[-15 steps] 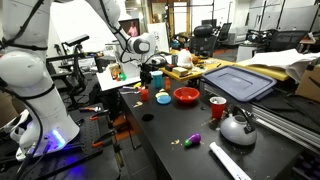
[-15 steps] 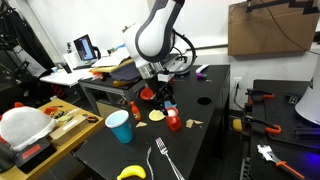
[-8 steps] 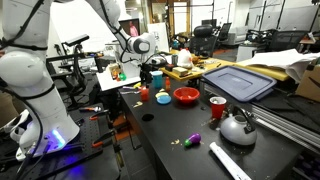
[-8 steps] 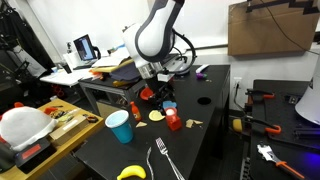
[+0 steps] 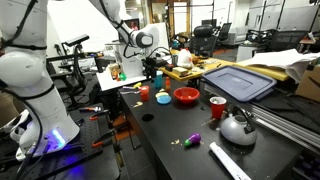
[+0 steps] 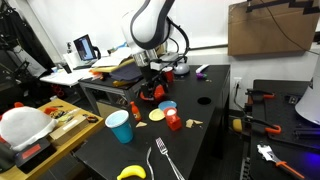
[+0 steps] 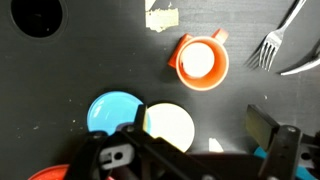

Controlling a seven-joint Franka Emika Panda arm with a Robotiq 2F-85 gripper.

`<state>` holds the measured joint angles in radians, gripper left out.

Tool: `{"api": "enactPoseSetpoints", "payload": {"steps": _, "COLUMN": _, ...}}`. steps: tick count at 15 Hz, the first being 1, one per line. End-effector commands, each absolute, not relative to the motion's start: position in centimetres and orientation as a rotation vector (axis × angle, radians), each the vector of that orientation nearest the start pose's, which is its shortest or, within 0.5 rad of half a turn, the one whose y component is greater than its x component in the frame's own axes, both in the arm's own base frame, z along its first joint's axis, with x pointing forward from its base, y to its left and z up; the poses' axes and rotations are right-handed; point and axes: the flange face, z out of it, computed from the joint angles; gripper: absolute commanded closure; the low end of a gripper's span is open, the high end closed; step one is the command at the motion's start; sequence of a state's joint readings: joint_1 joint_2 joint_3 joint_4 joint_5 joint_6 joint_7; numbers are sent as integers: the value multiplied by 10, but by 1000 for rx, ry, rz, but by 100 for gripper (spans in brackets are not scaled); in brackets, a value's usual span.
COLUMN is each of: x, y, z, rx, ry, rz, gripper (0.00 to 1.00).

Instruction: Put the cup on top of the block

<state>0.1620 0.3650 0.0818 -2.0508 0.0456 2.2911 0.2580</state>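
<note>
The small orange-red cup (image 7: 198,62) stands upright on the dark table, its pale inside facing up. In both exterior views (image 6: 173,117) (image 5: 143,91) it sits a little raised on something small and red, which looks like the block (image 6: 175,126). From above the cup hides most of the block. My gripper (image 7: 200,126) is open and empty. It hangs above the table beside the cup, over a pale yellow disc (image 7: 168,125), and touches neither. It also shows in both exterior views (image 6: 156,80) (image 5: 155,72).
A light blue disc (image 7: 113,113) lies next to the yellow disc. A fork (image 7: 268,45), a paper scrap (image 7: 162,18) and a table hole (image 7: 38,15) lie nearby. Also on the table: red bowl (image 5: 186,96), red mug (image 5: 217,107), kettle (image 5: 237,127), light blue cup (image 6: 120,126), orange bottle (image 6: 134,110), banana (image 6: 130,172).
My gripper has risen and drawn back from the cup, toward the red bowl. The cup has stayed in place.
</note>
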Motion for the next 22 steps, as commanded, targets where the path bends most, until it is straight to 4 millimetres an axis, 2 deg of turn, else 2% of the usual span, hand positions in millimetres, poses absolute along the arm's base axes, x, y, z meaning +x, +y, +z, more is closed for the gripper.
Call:
{"api": "enactPoseSetpoints", "payload": {"steps": 1, "x": 575, "y": 114, "z": 289, "rx": -3076, "ry": 193, "rz": 117, "gripper": 0}}
{"api": "enactPoseSetpoints", "payload": {"steps": 5, "x": 587, "y": 85, "z": 320, "rx": -3049, "ry": 288, "rz": 56, "gripper": 0}}
{"api": "enactPoseSetpoints", "payload": {"steps": 8, "x": 591, "y": 74, "z": 341, "rx": -3054, "ry": 322, "rz": 19, "gripper": 0}}
{"api": "enactPoseSetpoints", "payload": {"steps": 16, "x": 587, "y": 77, "z": 392, "rx": -3095, "ry": 333, "rz": -10, "gripper": 0}}
{"api": "enactPoseSetpoints", "payload": {"steps": 22, "x": 580, "y": 72, "z": 416, "rx": -3150, "ry": 397, "rz": 10, "gripper": 0}}
